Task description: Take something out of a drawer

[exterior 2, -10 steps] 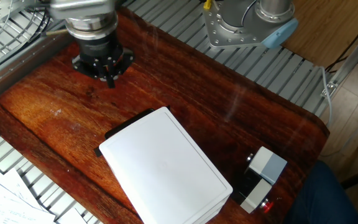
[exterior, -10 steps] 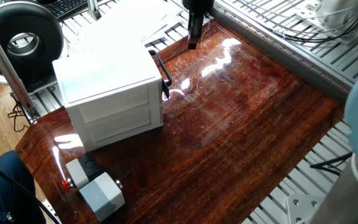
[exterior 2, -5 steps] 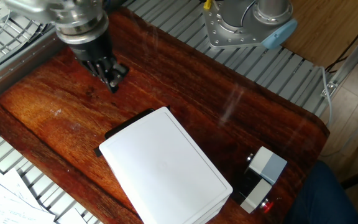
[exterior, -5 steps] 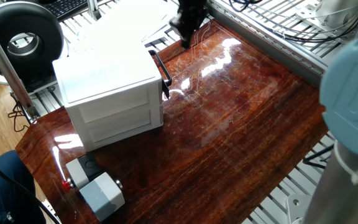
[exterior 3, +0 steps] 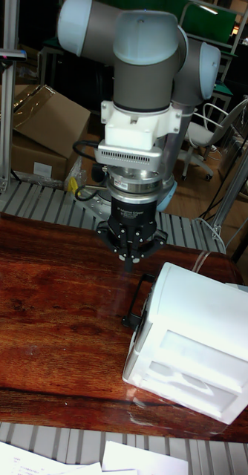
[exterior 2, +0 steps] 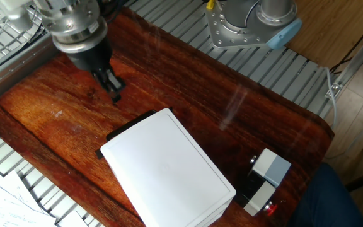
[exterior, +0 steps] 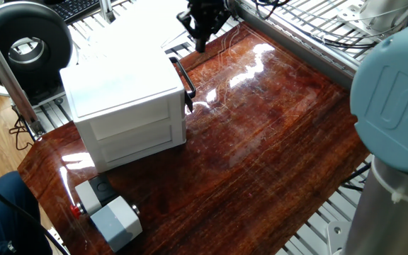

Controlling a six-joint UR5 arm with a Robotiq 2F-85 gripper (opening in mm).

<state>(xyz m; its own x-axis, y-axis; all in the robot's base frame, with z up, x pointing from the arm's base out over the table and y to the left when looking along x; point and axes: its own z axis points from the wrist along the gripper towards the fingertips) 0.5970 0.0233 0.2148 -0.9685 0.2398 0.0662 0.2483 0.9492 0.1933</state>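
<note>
The white two-drawer cabinet [exterior: 122,95] stands at the table's left, seen from above as a white slab [exterior 2: 166,167] in the other fixed view and at lower right [exterior 3: 202,338] in the tall view. Both drawers are pushed in; the drawer's black bar handle [exterior: 188,83] [exterior 3: 138,299] faces the arm. The something is hidden from every view. My gripper [exterior: 201,47] [exterior 2: 115,94] [exterior 3: 134,269] hangs just beyond the handles, above the table, fingers pressed together and holding nothing.
A grey box with a red button [exterior: 113,218] [exterior 2: 266,173] sits near the table's corner beside the cabinet. The arm's large blue-grey joint [exterior: 395,78] fills the right side. Metal slat rails [exterior 2: 251,57] border the wooden table [exterior: 275,142].
My gripper has shifted toward the cabinet's handle side and turned its wrist. The arm's big joint has swung further into the right of one fixed view.
</note>
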